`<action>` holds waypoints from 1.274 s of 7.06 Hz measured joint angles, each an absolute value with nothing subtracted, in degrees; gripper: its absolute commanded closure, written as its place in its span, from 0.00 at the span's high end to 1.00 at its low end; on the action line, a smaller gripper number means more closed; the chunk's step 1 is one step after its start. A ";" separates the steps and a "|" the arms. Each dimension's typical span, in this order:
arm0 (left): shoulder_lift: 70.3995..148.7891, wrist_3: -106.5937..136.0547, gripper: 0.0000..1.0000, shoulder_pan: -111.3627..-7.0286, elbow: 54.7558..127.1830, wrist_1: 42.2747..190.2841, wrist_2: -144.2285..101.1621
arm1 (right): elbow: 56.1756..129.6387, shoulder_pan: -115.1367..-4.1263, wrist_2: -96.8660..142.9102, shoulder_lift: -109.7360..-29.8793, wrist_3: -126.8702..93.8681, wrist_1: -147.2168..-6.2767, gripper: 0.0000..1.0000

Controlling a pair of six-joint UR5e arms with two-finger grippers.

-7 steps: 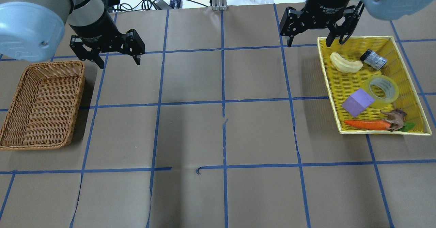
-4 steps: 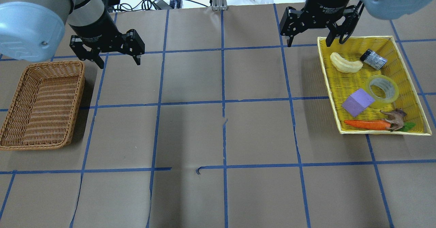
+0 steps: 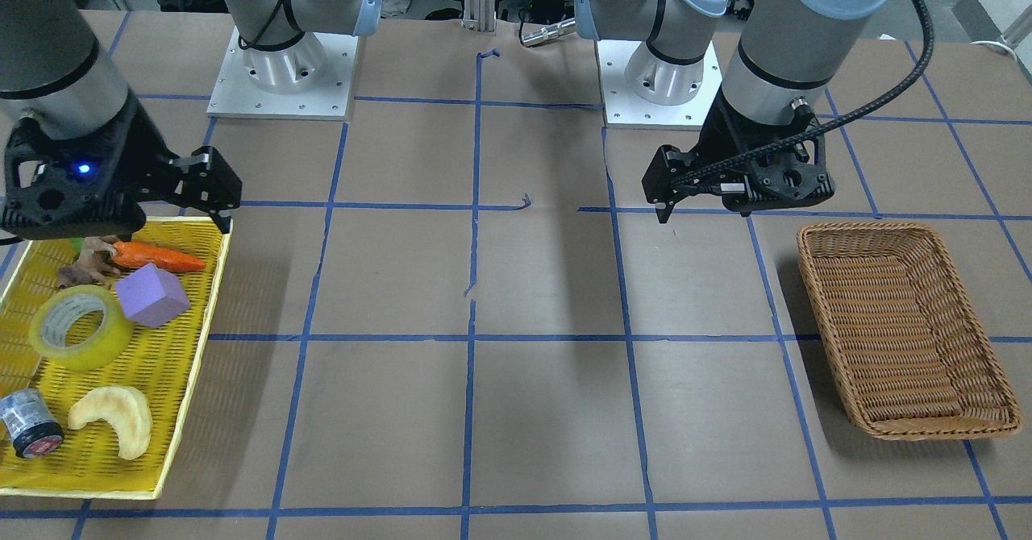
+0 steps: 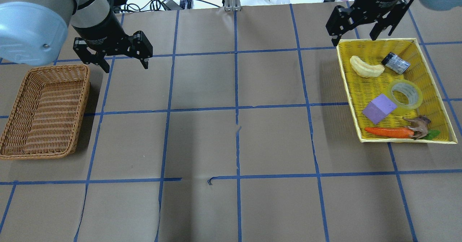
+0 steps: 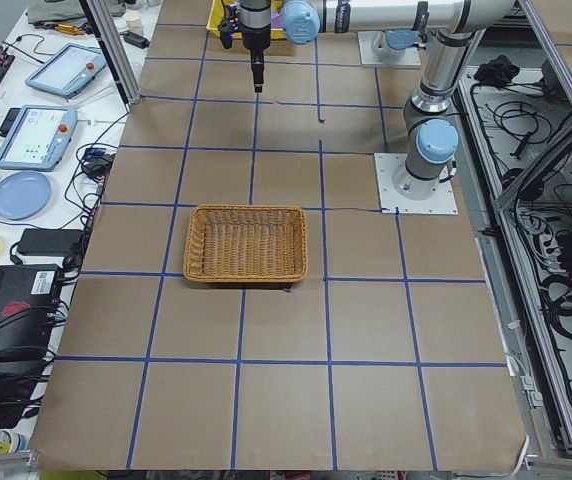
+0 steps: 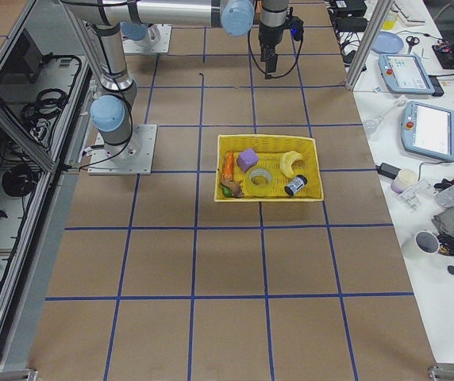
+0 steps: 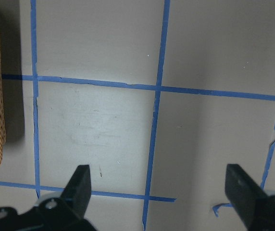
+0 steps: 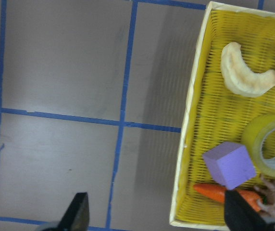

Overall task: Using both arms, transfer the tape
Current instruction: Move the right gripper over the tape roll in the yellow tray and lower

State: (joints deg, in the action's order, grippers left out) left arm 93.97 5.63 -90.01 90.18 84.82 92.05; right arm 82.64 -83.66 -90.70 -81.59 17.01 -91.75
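The tape (image 4: 405, 94) is a translucent yellow roll. It lies flat in the yellow tray (image 4: 348, 90) on the table's right side. It also shows in the front-facing view (image 3: 81, 329) and the right wrist view (image 8: 272, 147). My right gripper (image 4: 353, 41) is open and empty. It hangs above the tray's far left corner, apart from the tape. My left gripper (image 4: 126, 68) is open and empty. It hovers above the table just beyond the wicker basket (image 4: 83, 108).
In the tray lie a purple cube (image 4: 379, 108), a carrot (image 4: 388, 132), a toy animal (image 4: 418, 125), a pale banana-shaped piece (image 4: 366, 67) and a small grey-black cylinder (image 4: 396, 62). Blue tape lines grid the brown table between tray and basket.
My right gripper has moved to the right in the overhead view, from beside the tray's far left corner to over its far edge. The left arm has not moved.
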 measured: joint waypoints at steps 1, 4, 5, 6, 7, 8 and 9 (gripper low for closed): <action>93.97 5.62 1.00 -90.00 90.18 84.77 92.08 | 83.17 -80.02 -90.69 -81.06 26.63 -92.47 1.00; 93.99 5.62 1.00 -90.00 90.18 84.67 92.09 | 87.01 -69.33 -90.57 -77.03 49.48 -100.00 1.00; 93.99 5.62 1.00 -90.00 90.18 84.65 92.10 | 88.99 -66.19 -90.43 -74.65 55.90 -104.50 1.00; 94.00 5.63 1.00 -89.97 90.18 84.64 92.11 | 90.87 -62.82 -90.10 -71.80 62.04 -108.88 1.00; 94.00 5.62 1.00 -89.94 90.18 84.64 92.11 | 92.25 -59.97 -89.56 -68.84 66.31 -112.51 1.00; 93.99 5.62 1.00 -89.93 90.17 84.64 92.11 | 93.05 -58.45 -89.00 -66.06 68.36 -115.57 1.00; 93.97 5.63 1.00 -89.89 90.18 84.64 92.11 | 93.54 -57.79 -88.73 -63.66 69.15 -117.84 0.82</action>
State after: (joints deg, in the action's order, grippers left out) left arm 93.97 5.63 -89.89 90.18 84.64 92.11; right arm 93.54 -57.79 -88.73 -63.66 69.15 -117.84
